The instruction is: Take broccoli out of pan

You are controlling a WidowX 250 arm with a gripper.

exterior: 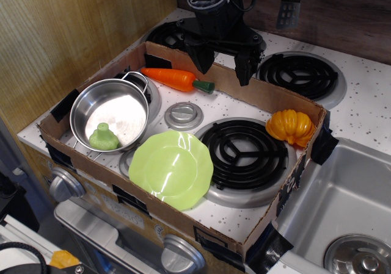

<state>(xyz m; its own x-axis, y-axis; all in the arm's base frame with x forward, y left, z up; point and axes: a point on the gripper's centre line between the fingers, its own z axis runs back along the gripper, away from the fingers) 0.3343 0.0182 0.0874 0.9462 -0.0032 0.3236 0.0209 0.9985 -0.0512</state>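
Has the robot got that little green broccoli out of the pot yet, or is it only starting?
Only starting. Nothing looks done: the broccoli sits inside the steel pan. The hand hangs open and empty over the box's back edge, near the carrot. Reaching in, gripping and lifting the broccoli out all remain.

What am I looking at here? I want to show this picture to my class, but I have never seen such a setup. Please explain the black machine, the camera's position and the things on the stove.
The single picture looks down from above and in front at a toy stove edged with a cardboard wall. The black machine at the top is a robot arm; its claw hangs open over the back edge, holding nothing. On the left stands a steel pan with a pale green toy broccoli inside. Beside it lie a lime plate, a carrot near the back, and an orange pumpkin on the right. A sink sits at lower right.
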